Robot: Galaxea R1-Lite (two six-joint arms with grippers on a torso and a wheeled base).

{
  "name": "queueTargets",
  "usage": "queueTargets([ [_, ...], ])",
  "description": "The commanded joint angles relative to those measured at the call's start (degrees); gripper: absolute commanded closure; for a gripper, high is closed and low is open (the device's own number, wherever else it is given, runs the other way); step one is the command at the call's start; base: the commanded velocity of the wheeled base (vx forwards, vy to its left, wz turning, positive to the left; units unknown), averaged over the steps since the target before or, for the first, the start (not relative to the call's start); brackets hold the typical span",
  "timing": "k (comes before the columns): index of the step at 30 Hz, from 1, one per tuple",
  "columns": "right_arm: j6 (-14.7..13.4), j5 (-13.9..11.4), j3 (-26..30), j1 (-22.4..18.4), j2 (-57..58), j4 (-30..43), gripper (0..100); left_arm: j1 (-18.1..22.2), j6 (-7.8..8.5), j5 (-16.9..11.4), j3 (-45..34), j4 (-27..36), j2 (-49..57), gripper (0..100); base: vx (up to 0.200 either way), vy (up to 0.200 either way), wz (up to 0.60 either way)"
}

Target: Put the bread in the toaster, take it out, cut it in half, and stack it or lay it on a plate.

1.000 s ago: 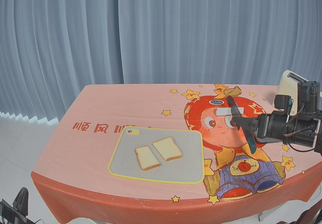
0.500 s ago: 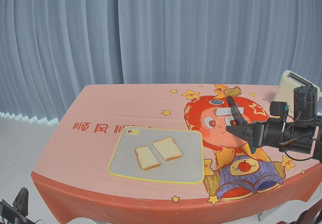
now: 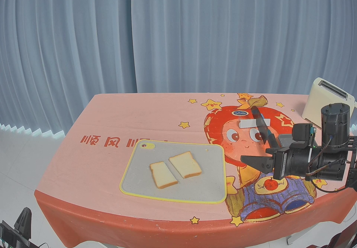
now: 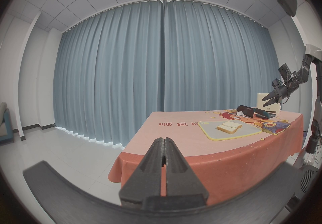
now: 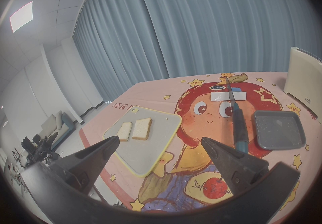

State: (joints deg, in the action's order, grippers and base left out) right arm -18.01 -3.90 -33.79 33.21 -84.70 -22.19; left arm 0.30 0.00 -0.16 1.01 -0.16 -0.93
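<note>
The bread (image 3: 185,164) is seen cut into two halves, laid flat side by side and just apart on a grey cutting board (image 3: 200,187) with a yellow rim. The board is placed toward the front of the table (image 3: 148,118), which is covered by a pink cloth printed with a cartoon figure. The knife (image 3: 261,124) is laid on the table to the right of the board, its blade propped on a small white block (image 3: 248,123) and its dark handle pointed toward the near edge. A grey tray (image 5: 278,129) is set just beside the handle, on its right, and the pale toaster (image 3: 325,100) is stood farther back at the table's right edge. The right arm (image 3: 316,159) is held above the table's near right part, in front of the knife's handle, and its jaws are spread wide and directed toward the board. The left arm (image 4: 164,184) is held low, off the table's near left corner and well apart from it, and its jaws are pressed together.
</note>
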Motion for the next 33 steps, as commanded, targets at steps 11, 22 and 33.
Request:
queueTargets([
  [11, -0.1, 2.1, 0.8, 3.6, -0.4, 0.1, 0, 0.0, -0.09, 0.0, -1.0, 0.1, 0.4, 100, 0.000, 0.000, 0.00],
  [22, -0.2, 2.5, 0.8, 4.9, -0.3, 0.0, 0, 0.0, -0.26, 0.0, -1.0, 0.1, 0.3, 100, 0.000, 0.000, 0.00],
  [33, -0.4, 4.3, 0.8, 6.3, -0.6, 0.0, 0, 0.0, -0.26, 0.0, -1.0, 0.0, 0.3, 100, 0.000, 0.000, 0.00],
])
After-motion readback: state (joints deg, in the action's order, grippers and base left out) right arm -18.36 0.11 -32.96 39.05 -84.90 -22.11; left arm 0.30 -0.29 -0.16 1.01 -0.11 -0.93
